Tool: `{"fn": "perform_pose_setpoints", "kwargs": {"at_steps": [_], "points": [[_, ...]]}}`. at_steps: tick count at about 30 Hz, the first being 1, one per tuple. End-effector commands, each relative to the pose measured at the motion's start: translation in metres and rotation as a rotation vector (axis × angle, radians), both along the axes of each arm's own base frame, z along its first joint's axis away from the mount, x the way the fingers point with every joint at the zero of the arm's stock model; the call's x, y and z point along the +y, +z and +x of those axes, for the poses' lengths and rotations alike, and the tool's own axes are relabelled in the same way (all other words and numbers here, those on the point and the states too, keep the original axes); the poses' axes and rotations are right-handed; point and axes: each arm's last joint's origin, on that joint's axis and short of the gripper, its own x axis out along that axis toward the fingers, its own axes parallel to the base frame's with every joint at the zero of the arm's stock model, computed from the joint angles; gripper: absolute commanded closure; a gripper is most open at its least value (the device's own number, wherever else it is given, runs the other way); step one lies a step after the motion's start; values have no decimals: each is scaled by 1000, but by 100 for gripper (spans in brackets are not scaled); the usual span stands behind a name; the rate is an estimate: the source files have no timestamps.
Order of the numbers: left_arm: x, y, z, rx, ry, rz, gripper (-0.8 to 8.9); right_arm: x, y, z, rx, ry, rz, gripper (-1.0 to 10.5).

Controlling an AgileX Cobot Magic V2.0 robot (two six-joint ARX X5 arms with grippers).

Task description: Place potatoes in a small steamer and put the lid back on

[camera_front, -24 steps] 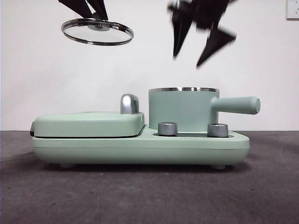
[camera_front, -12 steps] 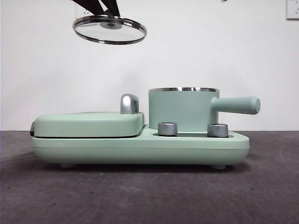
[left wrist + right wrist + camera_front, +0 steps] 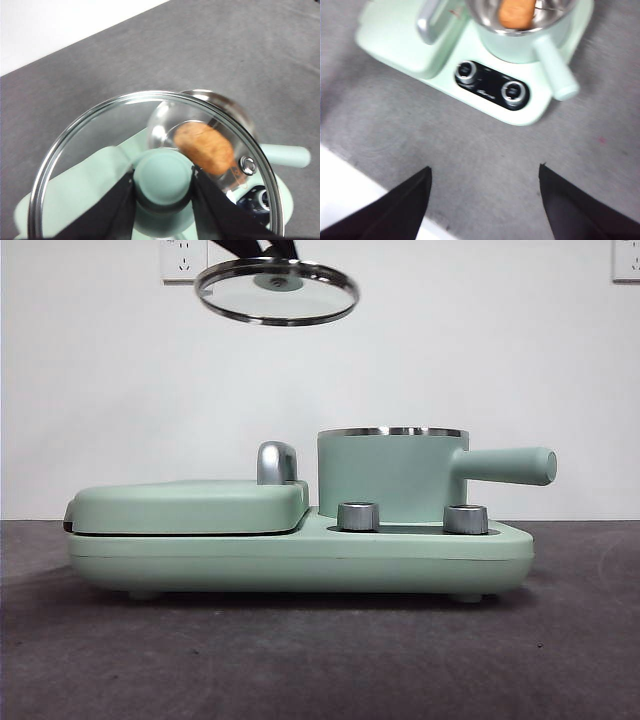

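**Listener:** What could go wrong from here?

**Me:** My left hand [image 3: 162, 182] has its two black jaws closed on the mint-green knob of the lid [image 3: 277, 292], holding it high in the air. The lid hangs slightly tilted. The small steamer [image 3: 392, 473] is well below my hand and off to one side, so the lid has to travel across and down. I judge that if it arrives off-centre or tilted, its steel rim could catch the pot's rim and sit crooked. The knob is smooth and rounded, so it might also slip between my jaws.

**Listener:** Is the potato in the way?

**Me:** The potato [image 3: 204, 148] lies inside the steamer, below my hand, seen through the glass. It is oblong, lumpy, matte orange-brown, and spans most of the pot's width. I cannot tell whether it rises above the rim; if it does, the lid would rock.

**Listener:** And your other hand?

**Me:** My right hand [image 3: 485, 195] is part open, holding nothing, above the grey worktop [image 3: 485, 150], well apart from the appliance base [image 3: 300, 555].

**Listener:** Describe the lid.

**Me:** A round clear glass disc with a bright steel rim.
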Motion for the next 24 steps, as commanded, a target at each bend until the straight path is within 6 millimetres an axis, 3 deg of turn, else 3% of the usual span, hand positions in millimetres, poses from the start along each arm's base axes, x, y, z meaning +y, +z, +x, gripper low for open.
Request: {"fn": "perform_pose_setpoints", "kwargs": {"at_steps": [1, 6, 12, 24], "points": [[-11, 11, -3, -58, -39, -34, 789, -6, -18, -18, -37, 4, 25, 611], [-28, 7, -4, -78, -78, -48, 790, -18, -50, -46, -81, -17, 64, 611], [-50, -6, 5, -86, -110, -57, 789, -29, -73, -72, -114, -51, 114, 611], [-89, -61, 45, -71, -126, -46, 789, -36, -77, -89, -153, -79, 166, 611]]}}
